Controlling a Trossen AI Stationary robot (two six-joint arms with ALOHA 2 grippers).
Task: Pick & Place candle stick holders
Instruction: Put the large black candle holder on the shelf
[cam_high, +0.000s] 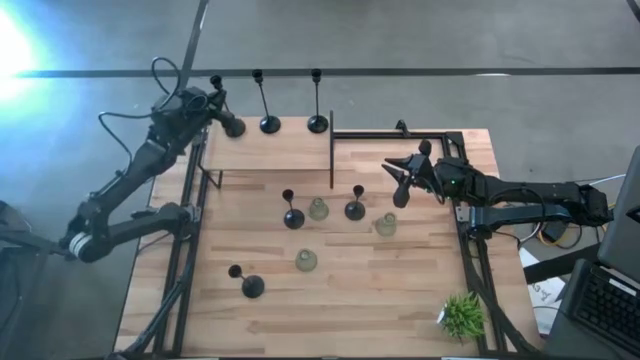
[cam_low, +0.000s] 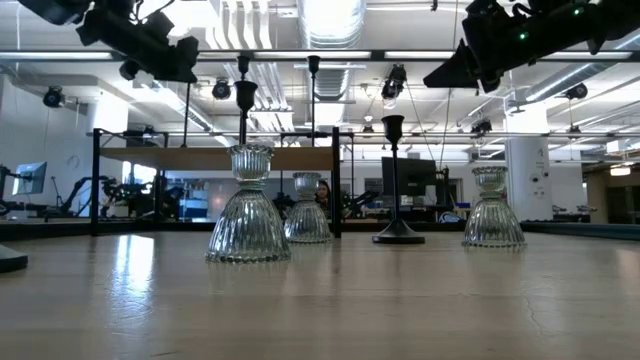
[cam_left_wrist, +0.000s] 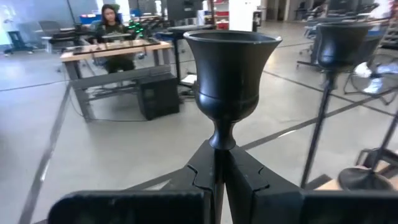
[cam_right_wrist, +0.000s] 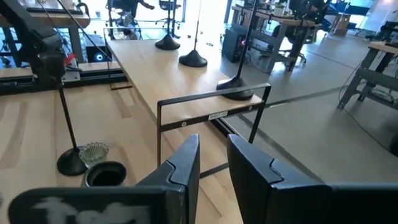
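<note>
Gripping a tall black candle stick holder (cam_left_wrist: 229, 74) by its stem over the shelf's (cam_high: 270, 148) left end, the left claw (cam_left_wrist: 219, 180) is needing a level descent, while the right claw (cam_right_wrist: 214, 163) is hovering apart above the worktop (cam_high: 330, 290).

No readable text, brand or number anywhere. Candidates: blurred white lettering on the right claw, and a small pale label strip (cam_right_wrist: 218, 116) on the top bar of the black metal frame (cam_right_wrist: 186, 101) at the raised shelf's edge, seen in right wrist view; it prob. carries print, but the characters are too small to make out. Monitors and desks in the room behind the bench show no legible signs either.
</note>
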